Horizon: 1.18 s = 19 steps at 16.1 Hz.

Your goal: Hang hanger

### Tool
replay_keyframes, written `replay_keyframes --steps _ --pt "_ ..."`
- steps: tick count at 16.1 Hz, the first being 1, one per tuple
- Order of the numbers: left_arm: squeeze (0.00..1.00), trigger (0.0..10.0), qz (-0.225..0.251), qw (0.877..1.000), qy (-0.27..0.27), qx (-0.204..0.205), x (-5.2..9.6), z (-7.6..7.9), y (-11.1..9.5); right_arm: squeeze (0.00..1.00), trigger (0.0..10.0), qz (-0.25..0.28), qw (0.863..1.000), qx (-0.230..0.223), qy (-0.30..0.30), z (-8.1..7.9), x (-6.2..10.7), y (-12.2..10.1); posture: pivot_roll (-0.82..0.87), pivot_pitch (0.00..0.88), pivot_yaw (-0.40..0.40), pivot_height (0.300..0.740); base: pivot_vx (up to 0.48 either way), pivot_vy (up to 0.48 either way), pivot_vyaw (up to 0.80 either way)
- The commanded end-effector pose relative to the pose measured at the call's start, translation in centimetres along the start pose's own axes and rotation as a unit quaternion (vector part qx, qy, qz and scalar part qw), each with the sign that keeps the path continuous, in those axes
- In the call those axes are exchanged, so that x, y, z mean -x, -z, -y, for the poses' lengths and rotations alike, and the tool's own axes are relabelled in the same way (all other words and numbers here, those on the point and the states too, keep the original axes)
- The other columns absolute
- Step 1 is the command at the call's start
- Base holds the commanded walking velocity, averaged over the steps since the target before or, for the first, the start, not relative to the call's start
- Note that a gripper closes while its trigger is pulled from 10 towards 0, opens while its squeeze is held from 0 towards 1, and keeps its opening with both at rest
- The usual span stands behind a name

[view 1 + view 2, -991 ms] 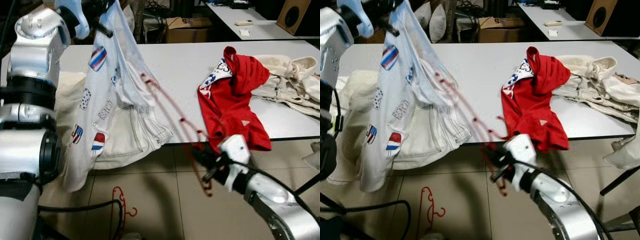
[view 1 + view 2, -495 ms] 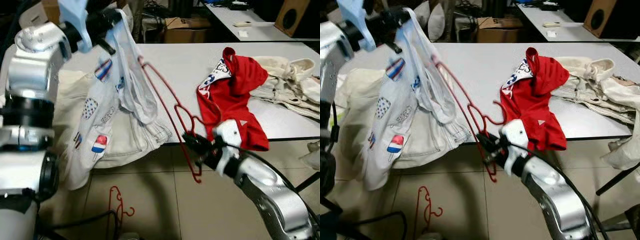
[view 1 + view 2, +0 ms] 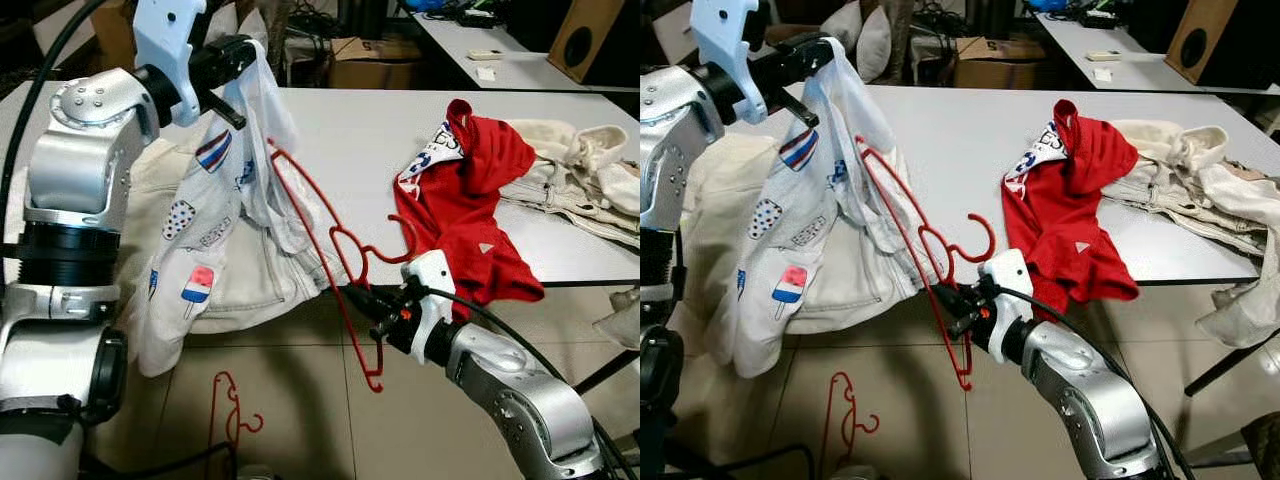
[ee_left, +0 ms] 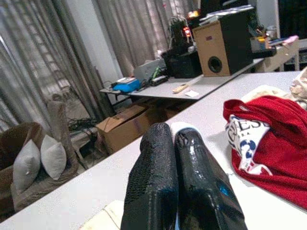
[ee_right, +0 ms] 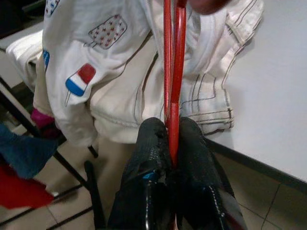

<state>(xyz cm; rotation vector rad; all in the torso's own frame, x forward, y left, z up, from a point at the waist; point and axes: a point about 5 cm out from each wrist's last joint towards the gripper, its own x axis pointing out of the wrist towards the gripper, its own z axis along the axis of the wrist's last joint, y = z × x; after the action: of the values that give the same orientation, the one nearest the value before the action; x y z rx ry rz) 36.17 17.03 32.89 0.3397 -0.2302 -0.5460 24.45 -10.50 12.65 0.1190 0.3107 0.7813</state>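
white jacket gripped in left gripper above bench front edge | red hanger clamped in right gripper fingers, upper end in front of jacket

Tiled floor; white table; grey curtains, seemingly sheer.

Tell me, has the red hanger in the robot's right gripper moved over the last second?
Yes. The red hanger, shut in the right gripper, has swung left against the table edge, its upper end now in front of the white shirt.
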Motion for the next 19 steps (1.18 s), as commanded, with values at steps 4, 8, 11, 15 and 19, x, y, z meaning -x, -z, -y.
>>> replay_keyframes --steps 4,8,11,15,19 --pt "0.0 0.0 -0.018 0.999 -0.028 0.0 -0.3 0.9 1.1 0.0 10.0 -0.005 1.0 0.028 -0.001 0.2 0.0 -0.5 0.1 0.0 -0.051 0.74 0.0 0.0 0.0" --pt "0.0 0.0 -0.033 0.997 -0.062 -0.008 0.6 0.6 2.2 0.0 10.0 0.008 0.999 0.033 -0.009 0.1 -0.1 -1.2 0.1 0.0 -0.07 0.74 0.0 0.0 0.0" --pt "0.0 0.0 -0.046 0.993 -0.107 -0.019 1.0 0.1 3.2 0.0 10.0 0.028 0.999 0.036 -0.015 0.0 0.4 -1.7 0.1 0.0 -0.082 0.74 0.0 0.0 0.0" --pt "0.0 0.0 -0.049 0.995 -0.089 -0.019 0.7 1.1 3.6 0.0 10.0 0.035 0.998 0.032 -0.03 -0.3 0.6 -1.8 0.1 0.0 -0.079 0.74 0.0 0.0 0.0" --pt "0.0 0.0 -0.044 0.998 -0.038 -0.019 -0.2 3.3 3.4 0.0 10.0 0.038 0.998 0.034 -0.028 -0.2 0.1 -2.1 0.1 0.0 -0.071 0.74 0.0 0.0 0.0"
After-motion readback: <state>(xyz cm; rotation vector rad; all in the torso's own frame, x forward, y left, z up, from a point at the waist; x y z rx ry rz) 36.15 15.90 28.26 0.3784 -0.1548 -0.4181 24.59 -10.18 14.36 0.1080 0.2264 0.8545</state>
